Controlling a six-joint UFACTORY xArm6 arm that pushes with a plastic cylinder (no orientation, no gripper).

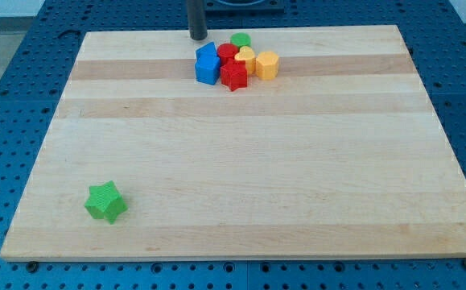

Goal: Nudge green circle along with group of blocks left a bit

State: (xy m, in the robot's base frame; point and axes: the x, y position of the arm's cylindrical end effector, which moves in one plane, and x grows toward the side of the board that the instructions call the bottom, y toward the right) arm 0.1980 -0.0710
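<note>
The green circle [241,40] sits near the view's top edge of the wooden board [241,161], at the back of a tight group. The group holds a blue block [208,64], a red round block [227,53], a red star [234,76], a yellow block [246,60] and an orange-yellow hexagon-like block [267,64]. My tip [197,37] stands at the view's top, left of the green circle and just above the blue block, apart from both.
A green star [105,201] lies alone near the view's bottom left corner of the board. The board rests on a blue perforated table [15,80].
</note>
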